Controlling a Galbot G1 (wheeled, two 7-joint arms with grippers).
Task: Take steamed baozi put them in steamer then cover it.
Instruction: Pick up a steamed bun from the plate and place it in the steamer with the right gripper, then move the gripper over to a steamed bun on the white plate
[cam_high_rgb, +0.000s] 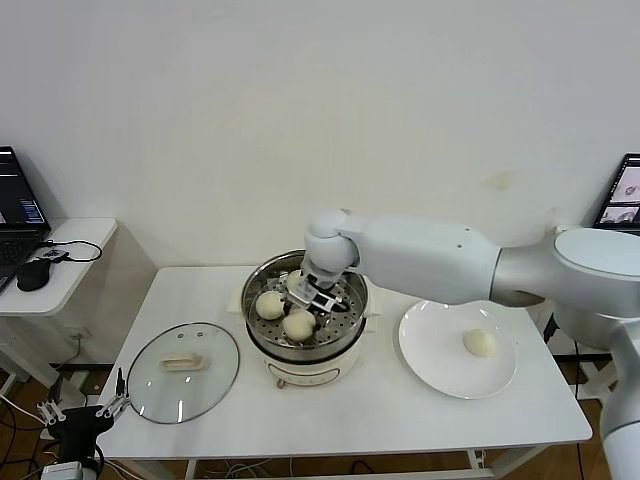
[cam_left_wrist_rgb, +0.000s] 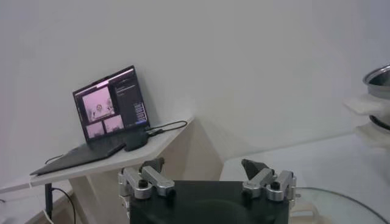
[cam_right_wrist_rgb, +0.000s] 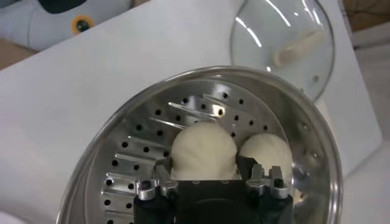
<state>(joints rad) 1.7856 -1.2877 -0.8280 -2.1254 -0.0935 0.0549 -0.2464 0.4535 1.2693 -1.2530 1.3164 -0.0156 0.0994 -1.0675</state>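
Progress, judged from how things lie: two baozi sit on the perforated tray inside the steamer (cam_high_rgb: 305, 372), one twd the robot's left (cam_high_rgb: 269, 304), one nearer the back (cam_high_rgb: 299, 324); a third baozi (cam_right_wrist_rgb: 203, 152) is between the right gripper's (cam_high_rgb: 313, 293) fingers over the tray, best seen in the right wrist view; fingers closed against its two sides, so it looks clamped, not yet let go; whether it rests on the tray or hangs just above, can't tell. In the head view that third bun is mostly visible.

Left: one baozi (cam_high_rgb: 481, 343) alone on the white plate (cam_high_rgb: 430, 355), on the table to the steamer's right; then the cover (cam_high_rgb: 183, 372), lying flat on the table to the steamer's left, near the front edge, apart from the pot. So approx. half done plus one in hand; release, one more fetch, then lid.

Orientation: buns are round, no real long axis. Cover lies handle-up; its oblong handle (cam_high_rgb: 182, 363) runs roughly left-right across the table w/ a slight tilt; a grip would likely want to close across the short side. Steamer stands upright, mouth open upward.

Left gripper (cam_left_wrist_rgb: 207, 176) is parked off the table's front-left corner, fingers spread wide, holding nothing.
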